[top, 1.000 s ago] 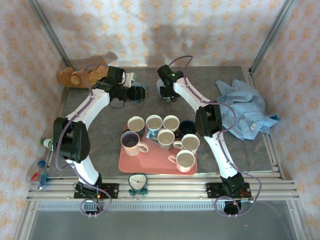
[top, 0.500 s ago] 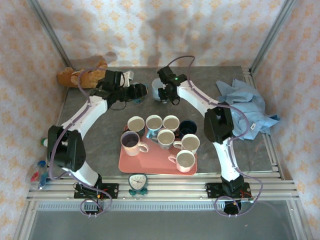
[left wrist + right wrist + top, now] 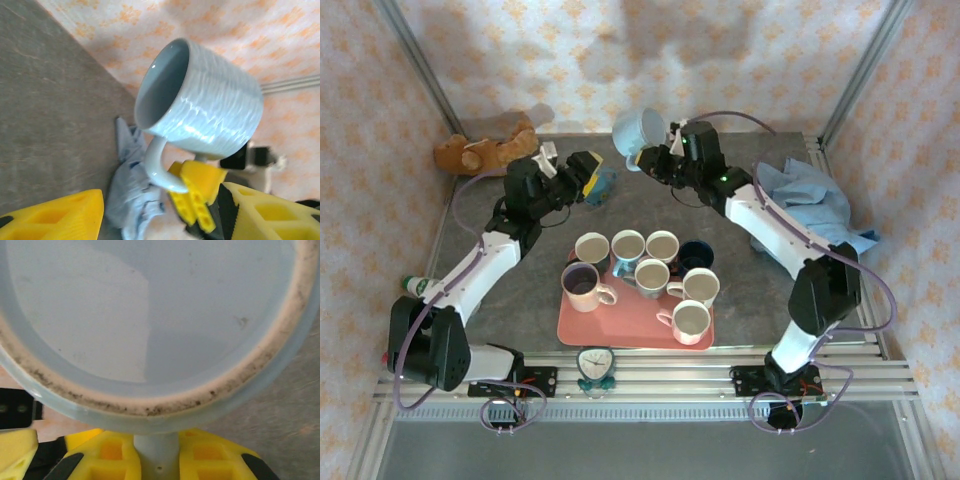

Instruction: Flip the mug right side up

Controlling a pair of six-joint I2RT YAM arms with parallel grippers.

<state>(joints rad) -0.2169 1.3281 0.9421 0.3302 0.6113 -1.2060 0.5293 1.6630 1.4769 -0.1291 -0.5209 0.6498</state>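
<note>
Pale-blue ribbed ceramic mug (image 3: 215, 107) tilts aloft, its looped handle (image 3: 156, 170) pinched by the right hand (image 3: 655, 158); left hand (image 3: 588, 168) stands wide, empty.

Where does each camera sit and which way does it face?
Top external: above and behind, looking down on the grey table; left arm, right arm show.
Left wrist: faces the pale blue ribbed ceramic mug; own yellow fingers below.
Right wrist: faces the mug's underside; right gripper pinches its handle.
Shared: the mug, in all three.

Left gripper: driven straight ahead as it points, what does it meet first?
Likely the mug, held by its handle in the right gripper, straight ahead of the open left gripper; depth is unclear.
</note>
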